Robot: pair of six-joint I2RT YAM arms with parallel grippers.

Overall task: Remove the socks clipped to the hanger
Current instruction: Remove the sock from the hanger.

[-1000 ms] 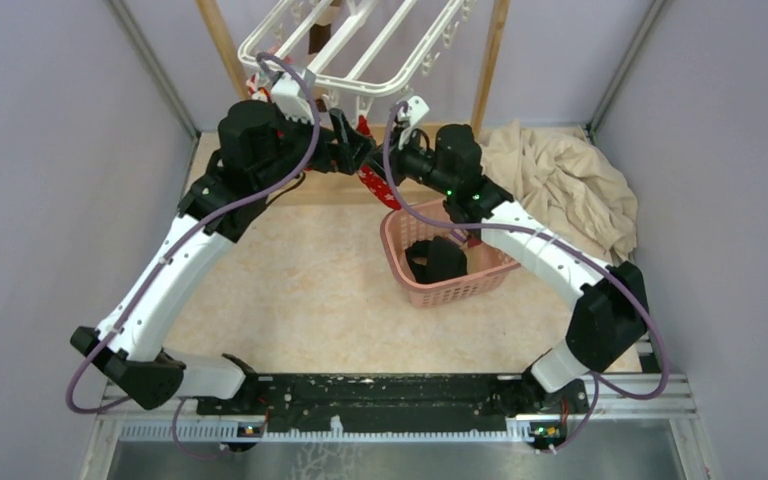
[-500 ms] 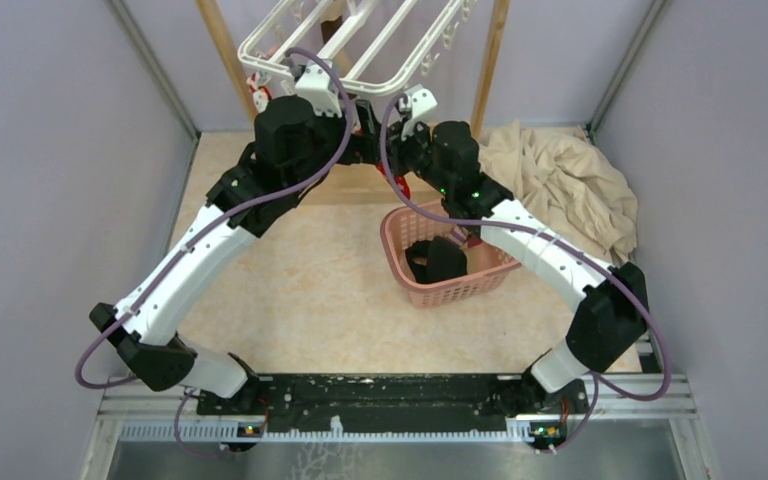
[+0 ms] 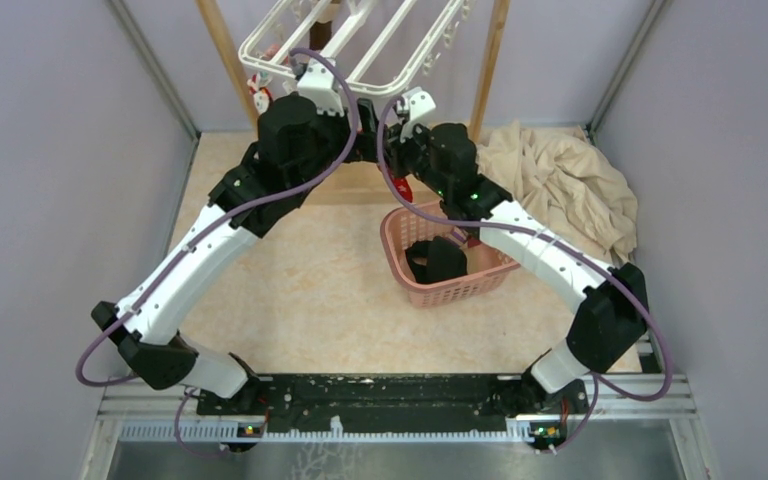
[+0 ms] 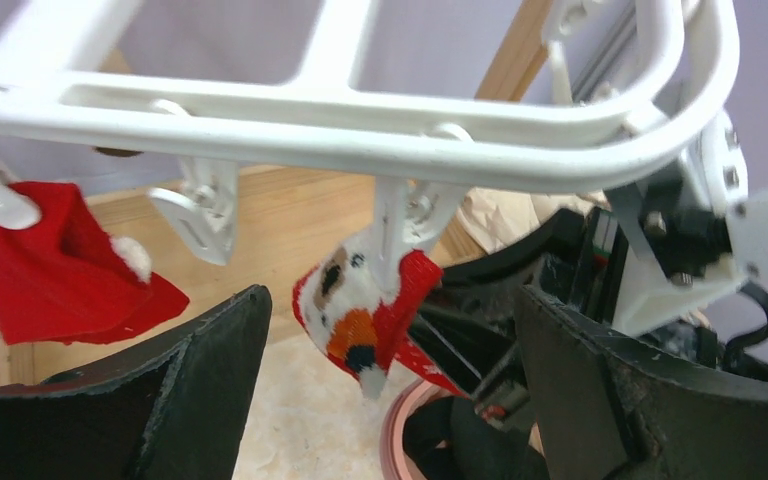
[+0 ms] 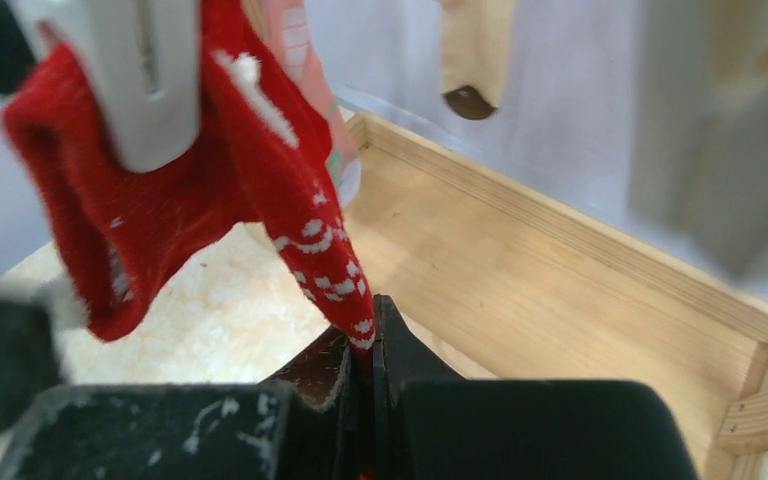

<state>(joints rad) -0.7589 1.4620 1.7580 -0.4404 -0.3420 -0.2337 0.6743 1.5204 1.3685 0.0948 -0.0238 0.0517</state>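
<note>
So the right fingers [image 5: 405, 365] pinch the red sock [image 5: 190, 210] tip; the left fingers [image 4: 210, 370], wide open and empty, probably squeeze its clip [image 4: 400, 225] next.

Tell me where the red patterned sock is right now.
In the right wrist view, the red patterned sock hangs from a white clip, its lower tip pinched in the shut right end effector, in front of the wooden frame.

No readable writing anywhere.
The red sock [image 5: 190, 215] shows only white dots and curls, no letters or numbers.
</note>
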